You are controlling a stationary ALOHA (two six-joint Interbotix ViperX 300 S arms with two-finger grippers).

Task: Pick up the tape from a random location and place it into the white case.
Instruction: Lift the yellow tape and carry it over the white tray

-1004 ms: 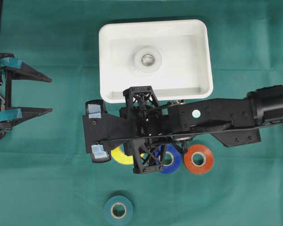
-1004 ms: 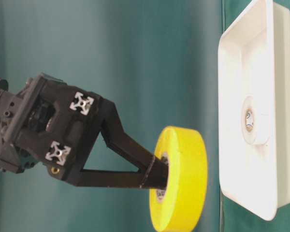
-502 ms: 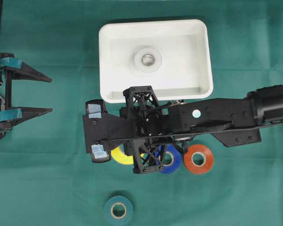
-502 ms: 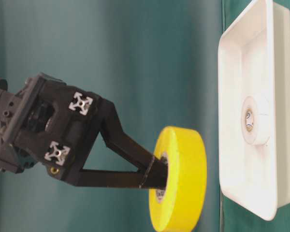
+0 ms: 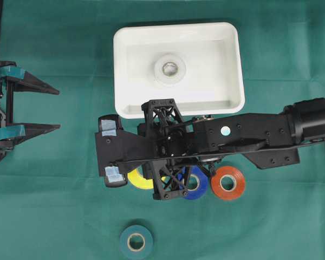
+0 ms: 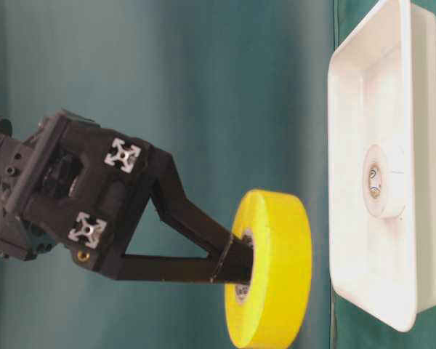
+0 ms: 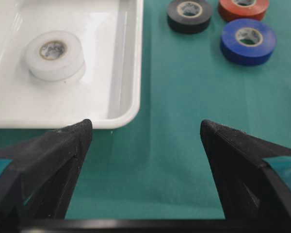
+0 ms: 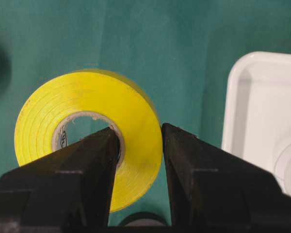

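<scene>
1. Carrying the yellow tape [image 8: 89, 141] toward the white case [image 5: 124, 65]: lifted clear of the table [image 5: 54, 216], not yet over the case, seen off the case's 6 o'clock rim in the overhead view.
2. Right pincer [image 8: 138, 145] clenched on the roll's wall, one finger through the core, the other against the outer face; roll hanging edge-on in the table-level view [image 6: 272, 269].
3. Left pincer [image 7: 145, 133] released, jaws spread wide, grasping nothing, parked at 9 o'clock of the overhead view, well apart from the work.
4. Already lying inside the case near its middle: a white tape roll [image 5: 169, 69].
5. Resting on the table beside the carried roll: a blue roll [image 5: 196, 184] and an orange roll [image 5: 228, 182] toward 3 o'clock, a black roll [image 7: 189, 14] seen from the left wrist, a teal roll [image 5: 136, 241] toward 6 o'clock.
6. Next move, as a judgement: travel toward 12 o'clock past the near rim, lower over bare case floor beside the white roll, then release; risk of clipping the rim if lowered too soon.
7. Compared with the earlier frames: nothing shifted; same clenched grip, same hover, same roll positions.
</scene>
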